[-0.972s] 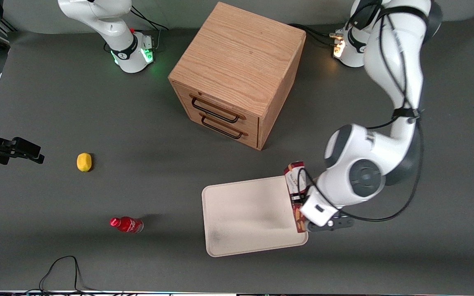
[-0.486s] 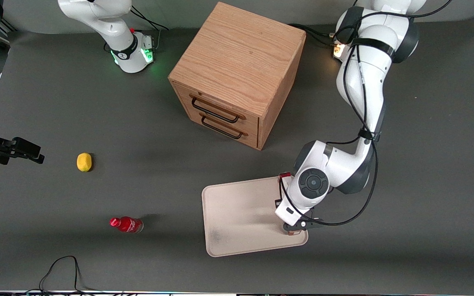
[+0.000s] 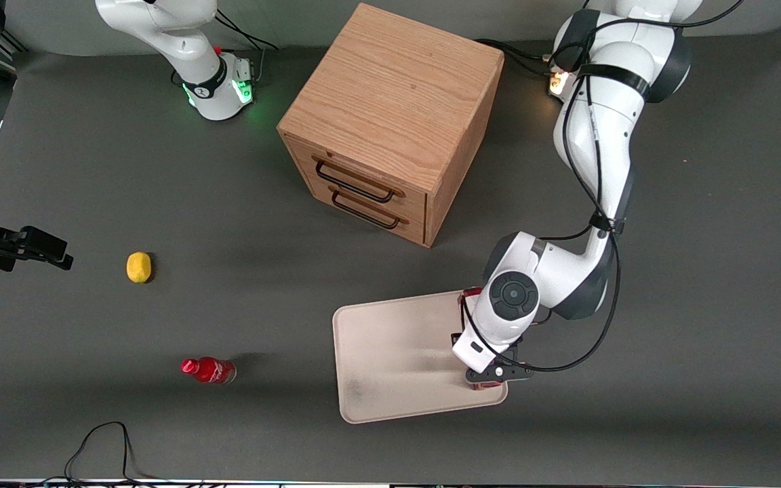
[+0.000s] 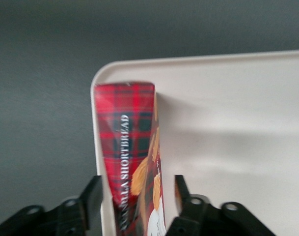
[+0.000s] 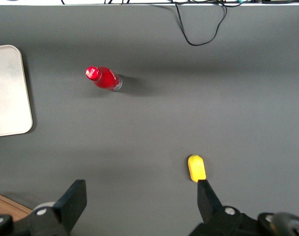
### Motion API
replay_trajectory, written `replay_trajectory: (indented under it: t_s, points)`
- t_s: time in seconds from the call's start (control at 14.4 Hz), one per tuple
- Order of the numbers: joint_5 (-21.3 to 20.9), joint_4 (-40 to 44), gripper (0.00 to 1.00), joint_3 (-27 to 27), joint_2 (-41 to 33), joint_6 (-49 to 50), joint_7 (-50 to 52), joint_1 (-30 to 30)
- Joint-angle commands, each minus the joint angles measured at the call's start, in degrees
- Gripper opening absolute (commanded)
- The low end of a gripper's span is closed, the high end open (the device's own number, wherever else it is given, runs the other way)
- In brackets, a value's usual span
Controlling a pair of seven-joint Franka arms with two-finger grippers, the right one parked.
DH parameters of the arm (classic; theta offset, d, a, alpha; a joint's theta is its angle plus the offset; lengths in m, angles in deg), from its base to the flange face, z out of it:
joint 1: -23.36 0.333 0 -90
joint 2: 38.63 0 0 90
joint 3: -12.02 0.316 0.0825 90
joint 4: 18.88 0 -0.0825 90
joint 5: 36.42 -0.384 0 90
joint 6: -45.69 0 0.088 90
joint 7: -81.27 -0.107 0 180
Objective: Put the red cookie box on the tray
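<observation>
The left arm (image 3: 594, 156) reaches from its base down and toward the front camera, its upper link running nearly straight, then bending at the elbow into a rounded white wrist (image 3: 514, 298). Black cables loop along the arm and hang beside the wrist. The end effector (image 4: 137, 196) points downward, low over the tabletop. Its two black fingers (image 4: 93, 196) stand parted, one on each side of the box (image 4: 129, 162), each with a small gap to it, not pressing on it. In the front view the wrist hides most of the end effector (image 3: 492, 371).
</observation>
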Motion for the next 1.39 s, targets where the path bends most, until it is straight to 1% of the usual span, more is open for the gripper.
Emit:
replay_trajectory:
  t_s: [0.0, 0.14, 0.35, 0.49, 0.62, 0.83, 0.9, 1.04, 1.18, 1.25, 1.32]
  points:
    - [0.8, -14.3, 1.00, 0.2, -14.6, -0.6, 0.6, 2.8]
    - [3.5, -20.9, 1.00, 0.2, -23.0, 0.4, 0.2, 5.1]
    - [4.3, -30.2, 1.00, 0.2, -34.9, 1.9, 0.3, 9.3]
    - [4.4, -33.9, 1.00, 0.2, -41.2, 7.3, -1.2, 11.8]
    - [4.3, -37.3, 1.00, 0.2, -47.1, 13.0, -7.3, 14.4]
    - [4.3, -47.6, 1.00, 0.2, -59.1, 14.9, -16.7, 21.2]
    - [4.6, -49.4, 1.00, 0.2, -62.1, 16.4, -20.2, 23.1]
    - [4.7, -49.7, 1.00, 0.2, -65.1, 21.1, -24.0, 25.4]
    - [4.8, -49.8, 1.00, 0.2, -67.0, 23.2, -26.0, 26.5]
    - [5.4, -49.8, 1.00, 0.3, -67.2, 23.6, -27.6, 26.6]
    - [6.9, -49.8, 1.00, 0.4, -67.5, 23.8, -28.7, 27.1]
